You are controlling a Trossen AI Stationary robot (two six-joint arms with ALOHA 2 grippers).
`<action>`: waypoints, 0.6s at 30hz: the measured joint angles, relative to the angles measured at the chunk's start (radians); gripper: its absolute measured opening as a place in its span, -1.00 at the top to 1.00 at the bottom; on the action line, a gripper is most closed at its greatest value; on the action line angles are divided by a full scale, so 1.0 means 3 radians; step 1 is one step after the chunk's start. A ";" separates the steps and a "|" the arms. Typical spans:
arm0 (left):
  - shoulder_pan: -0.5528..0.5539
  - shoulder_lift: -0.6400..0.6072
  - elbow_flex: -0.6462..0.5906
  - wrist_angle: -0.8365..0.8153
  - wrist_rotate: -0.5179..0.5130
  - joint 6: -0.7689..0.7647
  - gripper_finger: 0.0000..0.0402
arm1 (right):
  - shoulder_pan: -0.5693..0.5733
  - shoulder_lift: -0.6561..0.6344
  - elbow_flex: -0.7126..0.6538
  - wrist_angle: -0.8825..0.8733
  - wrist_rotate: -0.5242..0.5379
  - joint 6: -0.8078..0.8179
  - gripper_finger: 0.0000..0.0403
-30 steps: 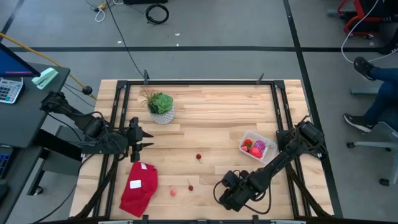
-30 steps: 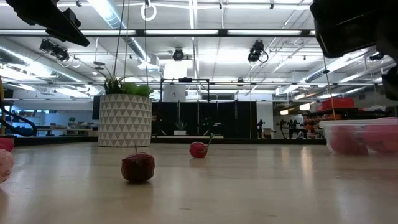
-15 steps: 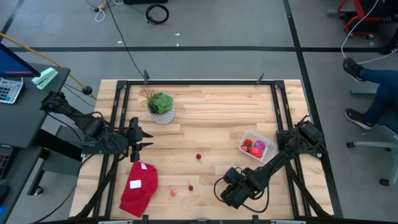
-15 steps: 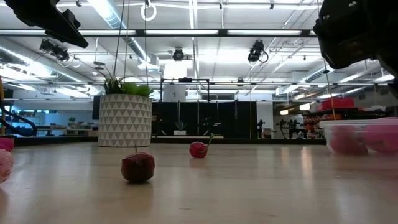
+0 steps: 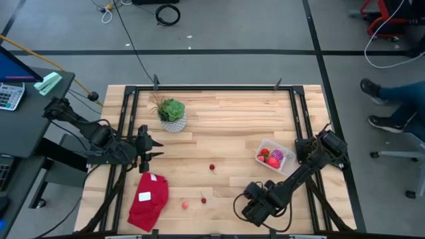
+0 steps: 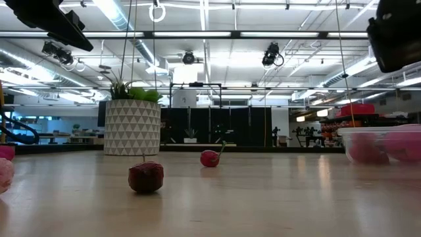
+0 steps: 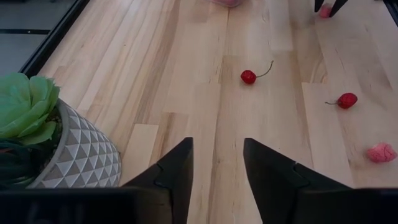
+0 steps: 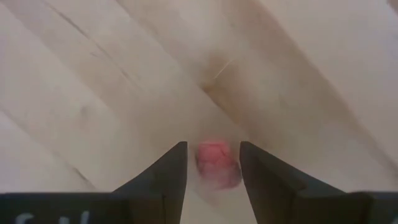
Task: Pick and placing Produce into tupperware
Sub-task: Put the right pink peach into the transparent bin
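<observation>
From above, the right gripper (image 5: 247, 211) reaches low over the table's front edge; the tupperware (image 5: 276, 156) sits right of centre. The right wrist view shows narrowly parted fingers flanking a pink berry (image 8: 216, 163). The left gripper (image 7: 216, 163) waits, fingers apart.

No legible text, numbers or brands in any view — white label on the red cloth (image 5: 147, 202) too small to read.

A robotics lab in a large open hall: long ceiling strip lights (image 6: 204, 33), grey floor marked with black tape (image 5: 317, 40), loose cables (image 5: 167, 13), and a framed wooden bench (image 5: 232, 133) beside a desk with a calculator (image 5: 10, 96).
</observation>
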 joint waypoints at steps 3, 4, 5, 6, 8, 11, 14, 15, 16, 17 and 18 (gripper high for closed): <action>0.0000 0.0001 0.0000 -0.0002 0.0000 -0.0002 0.29 | 0.0044 0.0000 0.0000 0.0003 -0.0013 0.0062 0.23; 0.0000 0.0001 0.0000 -0.0003 0.0000 -0.0002 0.30 | 0.0056 0.0000 0.0000 0.0001 -0.0029 0.0075 0.23; -0.0001 -0.0001 0.0000 -0.0003 0.0000 -0.0002 0.31 | 0.0067 0.0000 0.0000 0.0002 -0.0045 0.0084 0.23; -0.0001 0.0000 0.0000 -0.0002 0.0000 -0.0003 0.31 | 0.0084 0.0000 0.0000 0.0002 -0.0051 0.0085 0.23; 0.0000 0.0000 0.0000 -0.0002 0.0000 -0.0003 0.31 | 0.0106 0.0000 0.0000 0.0002 -0.0051 0.0087 0.23; 0.0000 -0.0001 0.0000 -0.0003 0.0000 -0.0003 0.30 | 0.0110 0.0000 0.0000 0.0002 -0.0052 0.0087 0.24; 0.0000 0.0001 0.0000 -0.0003 0.0000 -0.0004 0.27 | 0.0094 0.0000 -0.0002 0.0002 -0.0045 0.0086 0.28; 0.0000 0.0001 0.0000 -0.0003 0.0000 -0.0004 0.26 | 0.0087 0.0000 -0.0009 0.0005 -0.0035 0.0087 0.31; -0.0001 -0.0001 0.0000 -0.0003 0.0000 -0.0004 0.26 | 0.0077 0.0000 -0.0022 0.0007 -0.0020 0.0088 0.33; -0.0001 0.0000 0.0000 -0.0003 0.0000 -0.0004 0.25 | 0.0070 0.0000 -0.0037 0.0006 -0.0004 0.0090 0.36; 0.0000 0.0000 0.0000 -0.0003 0.0000 -0.0004 0.24 | 0.0069 0.0000 -0.0051 0.0006 0.0003 0.0090 0.39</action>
